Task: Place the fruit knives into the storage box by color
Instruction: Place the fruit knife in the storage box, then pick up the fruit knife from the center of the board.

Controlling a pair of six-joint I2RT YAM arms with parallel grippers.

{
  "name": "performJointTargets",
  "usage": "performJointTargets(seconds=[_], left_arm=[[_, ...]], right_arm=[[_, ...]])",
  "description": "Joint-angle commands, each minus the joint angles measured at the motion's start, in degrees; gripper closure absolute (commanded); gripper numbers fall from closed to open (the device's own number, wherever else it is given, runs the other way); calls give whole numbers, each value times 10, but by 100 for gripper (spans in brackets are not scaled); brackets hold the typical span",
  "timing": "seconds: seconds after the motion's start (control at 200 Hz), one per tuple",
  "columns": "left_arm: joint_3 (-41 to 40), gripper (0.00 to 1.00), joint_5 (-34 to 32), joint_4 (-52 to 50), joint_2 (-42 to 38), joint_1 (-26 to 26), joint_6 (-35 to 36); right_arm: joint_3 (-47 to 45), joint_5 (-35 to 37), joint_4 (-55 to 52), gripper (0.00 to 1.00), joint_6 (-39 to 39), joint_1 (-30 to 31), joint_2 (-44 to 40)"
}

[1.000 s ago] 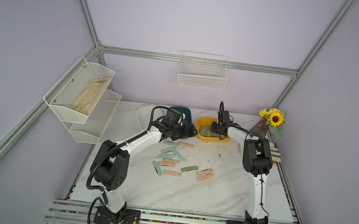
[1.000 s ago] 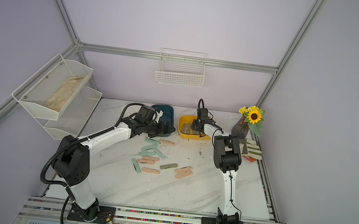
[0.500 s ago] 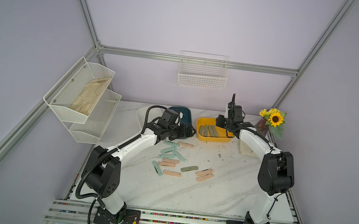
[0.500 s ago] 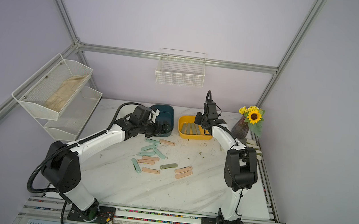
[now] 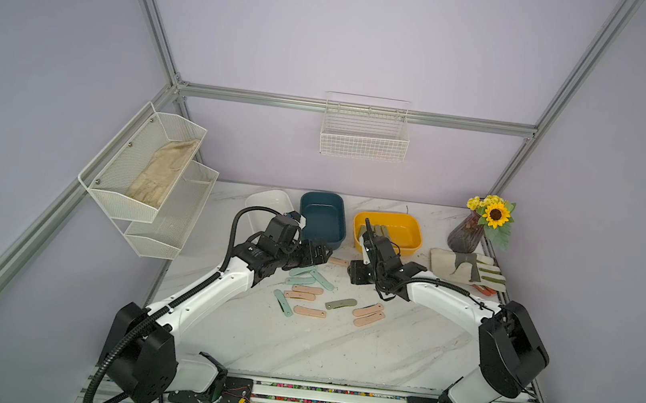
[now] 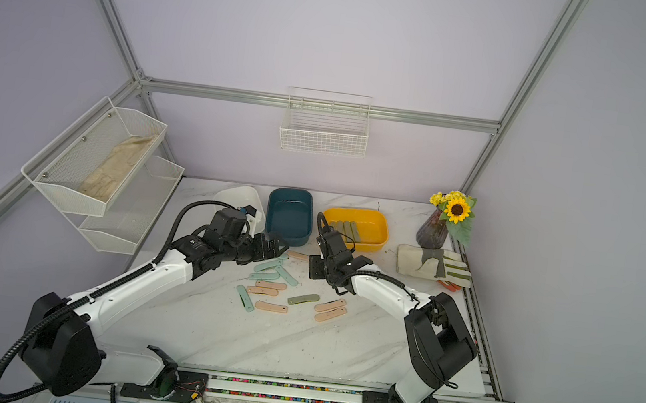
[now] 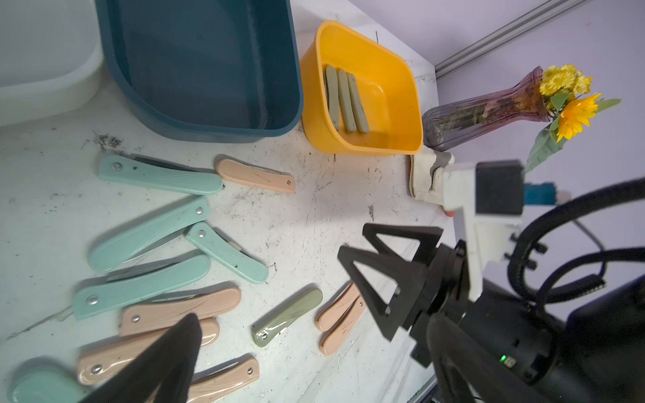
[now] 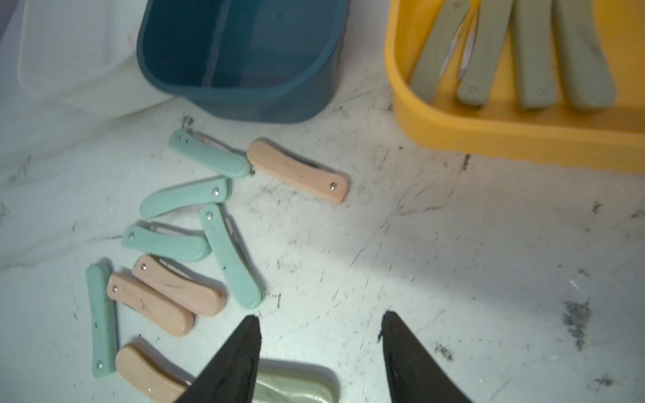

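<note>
Mint fruit knives (image 5: 305, 280) and peach ones (image 5: 309, 312) lie scattered mid-table around a single olive knife (image 5: 340, 304) (image 8: 296, 387). Several olive knives (image 8: 530, 52) (image 7: 345, 101) lie in the yellow storage box (image 5: 413, 238). The blue box (image 5: 320, 240) is empty. My left gripper (image 5: 319, 252) (image 7: 316, 321) hangs open over the far end of the mint knives, holding nothing. My right gripper (image 5: 354, 275) (image 8: 321, 317) is open above the table in front of the yellow box, with bare marble between its fingers and the olive knife below them.
A white box (image 5: 267, 200) stands left of the blue one. A striped work glove (image 5: 464, 266) and a vase of flowers (image 5: 465, 237) sit at the right edge. Wire shelves (image 5: 148, 181) hang on the left wall and a wire basket (image 5: 363, 132) on the back wall.
My right gripper has left the yellow box, swung forward and up over the table near the loose knives, and its jaws have widened. The left gripper has moved toward the mint knives.
</note>
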Motion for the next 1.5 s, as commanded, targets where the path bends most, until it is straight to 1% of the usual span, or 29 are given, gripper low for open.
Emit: performJointTargets(seconds=[0.0,0.11,0.205,0.275,0.32,0.565,0.75,0.99,1.13,1.23,1.32,1.496], left_arm=[[-23,0,-5,10,-19,12,-2],[-22,0,-1,10,-18,16,-1],[-21,0,1,11,-16,19,-1],[-21,0,1,13,-14,19,-1],[-21,0,2,13,-13,20,-1],[-18,0,1,17,-10,23,0],[-14,0,3,18,-3,27,3],[-12,0,8,22,4,29,3],[-15,1,10,25,8,30,3],[-17,0,11,26,9,29,2],[-18,0,13,28,7,29,1],[-22,0,11,27,2,30,0]], right_arm=[[-14,46,-14,37,19,44,-21],[-20,78,-37,34,19,85,-18],[-16,98,-58,29,15,108,-10],[-13,110,-71,22,9,121,-3],[-11,112,-79,20,5,126,1],[-8,121,-100,17,-19,144,25],[-3,160,-116,17,-23,158,53],[-1,178,-105,18,-17,158,77],[12,222,-99,18,-13,157,101],[28,236,-98,18,-14,145,116],[37,234,-88,19,-15,124,121],[38,194,-64,22,-22,71,124]])
